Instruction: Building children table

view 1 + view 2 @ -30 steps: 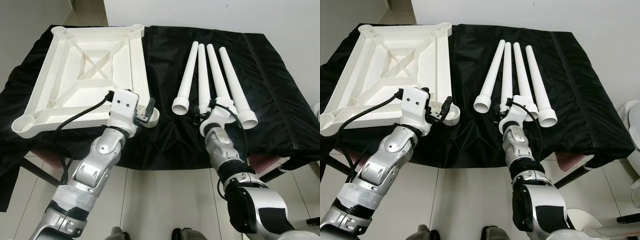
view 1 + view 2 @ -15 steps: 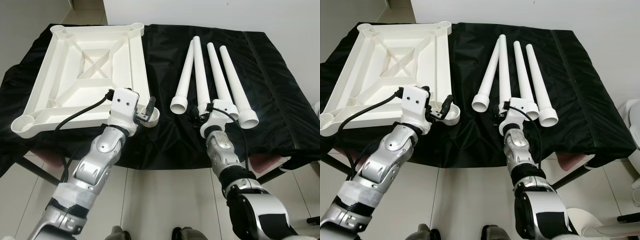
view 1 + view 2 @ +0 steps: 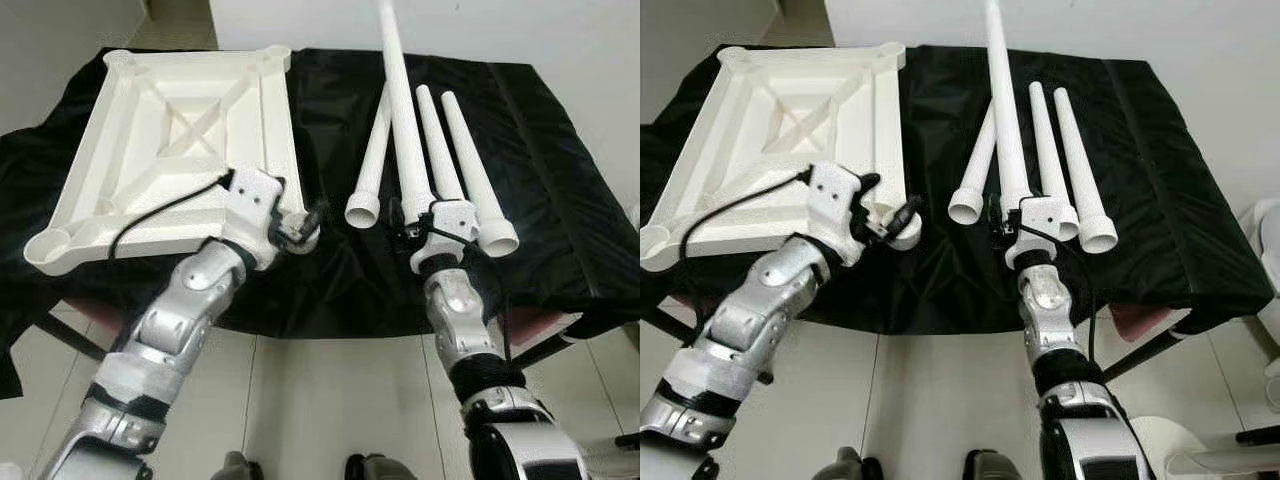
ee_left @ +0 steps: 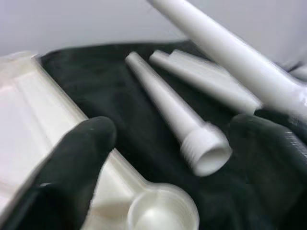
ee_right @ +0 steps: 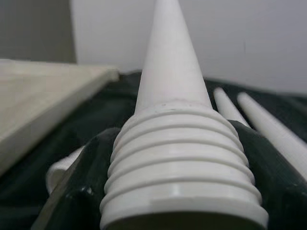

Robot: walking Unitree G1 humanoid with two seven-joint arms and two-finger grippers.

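A: What is held by the right tool [image 3: 415,228]?

B: One white table leg [image 3: 398,110] is gripped at its threaded end, the two black fingers [image 5: 79,191] being pressed against the threads on either side. The leg is tilted up off the surface [image 3: 560,200], its long axis running away from the tool and its narrow tip raised beyond the far edge.

A: And where is it to be taken?

B: The upturned tabletop [image 3: 180,140] lies off to the left-arm side of the right tool. Its near corner socket [image 4: 160,215] sits just beside the left tool [image 3: 300,222], whose fingers are spread apart with nothing gripped, one on each side of that socket. The left arm is judged the nearer to the socket; the held leg's threaded end has to be swung across to it and stood upright.

A: What is seen beside the held leg?

B: Three more legs [image 3: 370,150] are left lying on the black cloth, one on the tabletop side of the right tool and two on the other side, wide ends toward the robot.

A: What differs from half a second ago?

B: The gripped leg was then lying flat among the others; it is now lifted steeply. The left tool has been turned a little beside the corner socket.
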